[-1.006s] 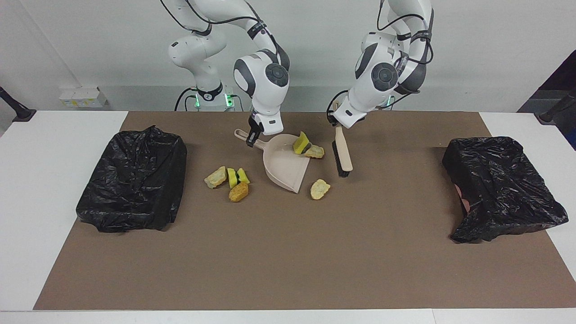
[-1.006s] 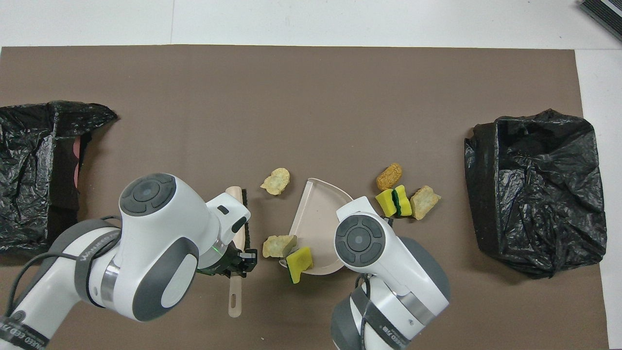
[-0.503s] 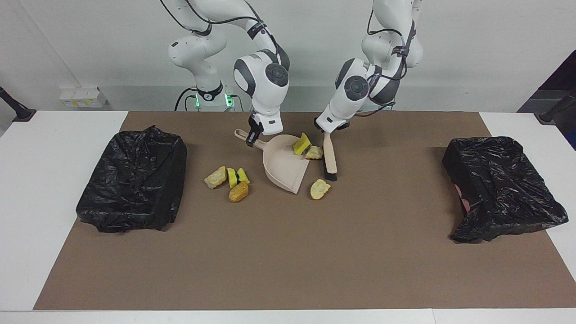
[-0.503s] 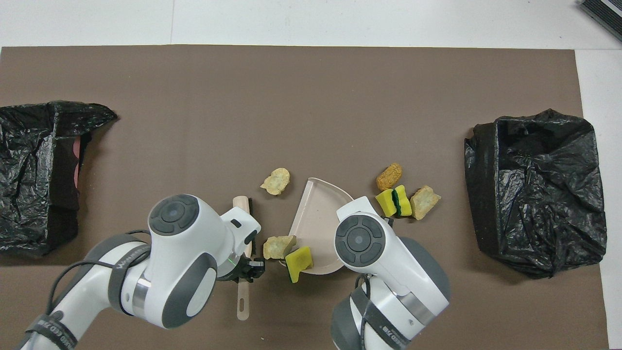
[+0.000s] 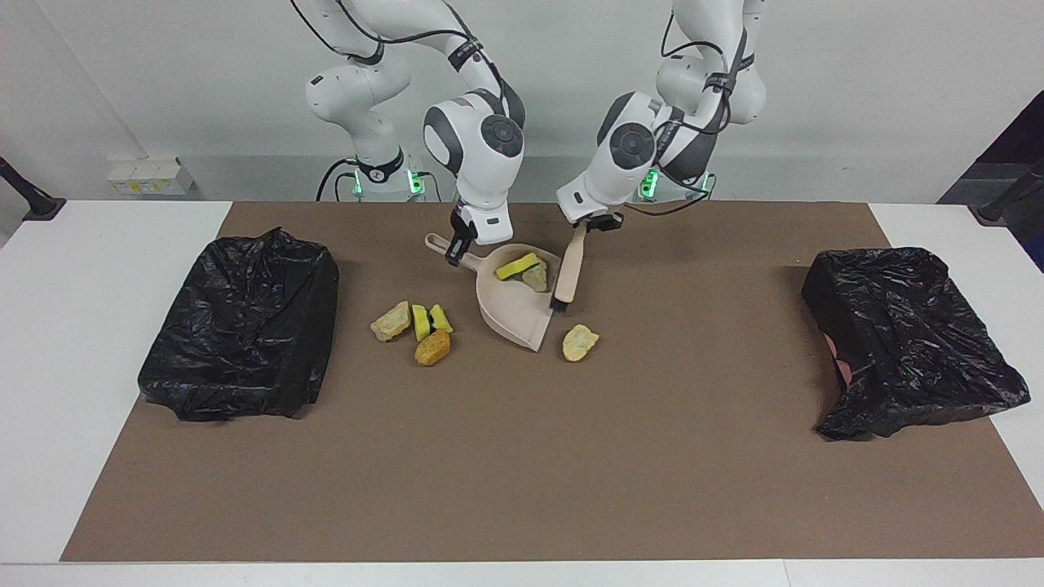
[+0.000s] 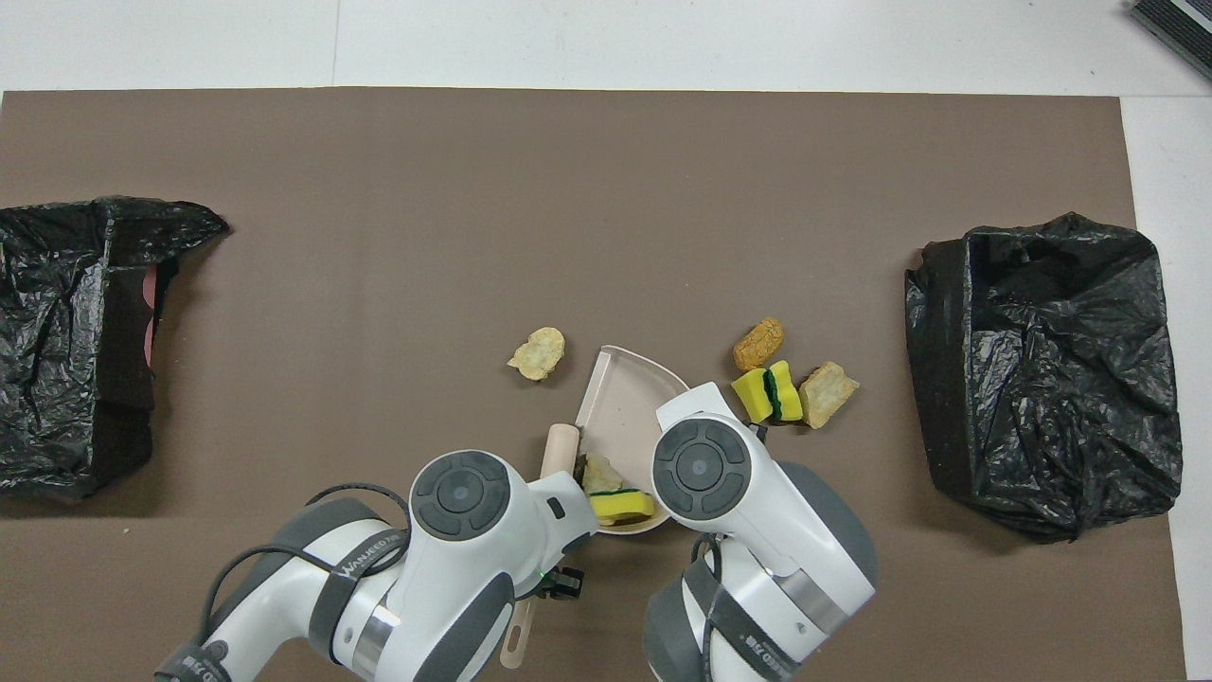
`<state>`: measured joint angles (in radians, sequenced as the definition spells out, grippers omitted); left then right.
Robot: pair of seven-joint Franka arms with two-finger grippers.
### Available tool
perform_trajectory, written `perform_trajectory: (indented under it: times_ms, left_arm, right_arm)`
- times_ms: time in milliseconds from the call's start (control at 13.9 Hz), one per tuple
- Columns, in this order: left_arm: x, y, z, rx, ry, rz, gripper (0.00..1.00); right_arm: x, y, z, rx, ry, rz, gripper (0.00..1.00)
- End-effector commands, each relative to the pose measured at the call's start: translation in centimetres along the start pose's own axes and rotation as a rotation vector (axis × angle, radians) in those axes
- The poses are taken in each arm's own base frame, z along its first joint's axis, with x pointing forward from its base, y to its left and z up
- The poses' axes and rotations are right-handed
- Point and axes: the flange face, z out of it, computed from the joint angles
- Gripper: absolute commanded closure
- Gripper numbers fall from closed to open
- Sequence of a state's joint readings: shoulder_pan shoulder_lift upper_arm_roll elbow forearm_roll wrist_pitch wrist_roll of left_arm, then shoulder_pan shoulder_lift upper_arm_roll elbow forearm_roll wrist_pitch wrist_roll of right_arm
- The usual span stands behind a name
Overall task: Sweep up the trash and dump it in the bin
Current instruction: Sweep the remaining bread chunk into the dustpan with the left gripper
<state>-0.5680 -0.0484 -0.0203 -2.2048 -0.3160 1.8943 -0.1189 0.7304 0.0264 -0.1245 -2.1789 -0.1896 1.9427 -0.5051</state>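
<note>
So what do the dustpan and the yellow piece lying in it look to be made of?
The dustpan looks like smooth matte beige plastic, judging by its even colour and thin moulded rim. The yellow piece looks like sponge foam: flat block, with a dark green scouring layer showing.

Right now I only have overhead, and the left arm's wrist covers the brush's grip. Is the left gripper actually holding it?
Observer: Yes. The left gripper is clamped on the brush near its handle end, and the brush is tilted.
Operator: Where are the bristles?
Observer: The bristle end is low, against the dustpan side rim toward the left arm's end.
Operator: And the right gripper?
Observer: The right gripper grips the dustpan's handle.
</note>
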Motion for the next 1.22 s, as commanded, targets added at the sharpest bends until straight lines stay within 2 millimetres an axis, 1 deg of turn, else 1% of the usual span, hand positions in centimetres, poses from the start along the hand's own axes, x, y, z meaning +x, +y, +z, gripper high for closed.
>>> perform_trajectory:
  times_ms: [0, 72, 144, 216, 288, 359, 431, 503, 647, 719, 791, 863, 934, 1006, 1078, 1150]
  left_arm:
    - [2.7, -1.9, -2.6, 0.039, 0.032, -0.004, 1.00]
    - [3.8, -3.7, -3.3, 0.064, 0.046, -0.017, 1.00]
    - [4.9, -4.8, -4.1, 0.075, 0.061, -0.015, 1.00]
    - [5.7, -4.9, -4.0, 0.080, 0.064, -0.015, 1.00]
    - [6.9, -5.2, -3.3, 0.082, 0.066, -0.020, 1.00]
    - [8.1, -5.8, -1.6, 0.093, 0.074, -0.025, 1.00]
    - [8.4, -5.9, -0.7, 0.097, 0.079, -0.025, 1.00]
    - [8.1, -5.8, -0.4, 0.100, 0.060, -0.022, 1.00]
    - [7.4, -4.7, 0.0, 0.105, 0.028, 0.008, 1.00]
    - [6.8, -3.9, 0.5, 0.112, -0.011, 0.041, 1.00]
    - [5.7, -2.0, 1.1, 0.124, -0.043, 0.130, 1.00]
    - [3.8, 0.8, 2.5, 0.136, -0.054, 0.211, 1.00]
    - [2.1, 3.5, 3.4, 0.150, -0.051, 0.259, 1.00]
    - [1.0, 5.3, 4.0, 0.163, -0.059, 0.296, 1.00]
    - [0.5, 5.9, 4.2, 0.168, -0.066, 0.305, 1.00]
    - [0.7, 5.5, 4.0, 0.163, -0.060, 0.300, 1.00]
  right_arm:
    - [-0.7, -0.4, -0.4, -0.027, 0.006, 0.019, 1.00]
    - [-0.7, -0.4, -0.4, -0.027, 0.006, 0.019, 1.00]
    - [-0.7, -0.4, -0.5, -0.027, 0.007, 0.019, 1.00]
    - [-0.7, -0.4, -0.4, -0.027, 0.006, 0.019, 1.00]
    - [-0.7, -0.4, -0.4, -0.027, 0.006, 0.022, 1.00]
    - [-0.7, -0.4, -0.4, -0.027, 0.006, 0.025, 1.00]
    - [-0.7, -0.3, -0.4, -0.026, 0.006, 0.025, 1.00]
    - [-0.7, -0.3, -0.4, -0.026, 0.006, 0.025, 1.00]
    - [-0.7, -0.3, -0.4, -0.026, 0.006, 0.027, 1.00]
    - [-0.7, -0.3, -0.4, -0.026, 0.006, 0.027, 1.00]
    - [-0.7, -0.3, -0.4, -0.025, 0.007, 0.027, 1.00]
    - [-0.7, -0.3, -0.4, -0.025, 0.007, 0.027, 1.00]
    - [-0.7, -0.3, -0.4, -0.025, 0.007, 0.027, 1.00]
    - [-0.7, -0.3, -0.4, -0.025, 0.007, 0.027, 1.00]
    - [-0.7, -0.3, -0.4, -0.024, 0.007, 0.028, 1.00]
    - [-0.7, -0.3, -0.4, -0.023, 0.008, 0.028, 1.00]
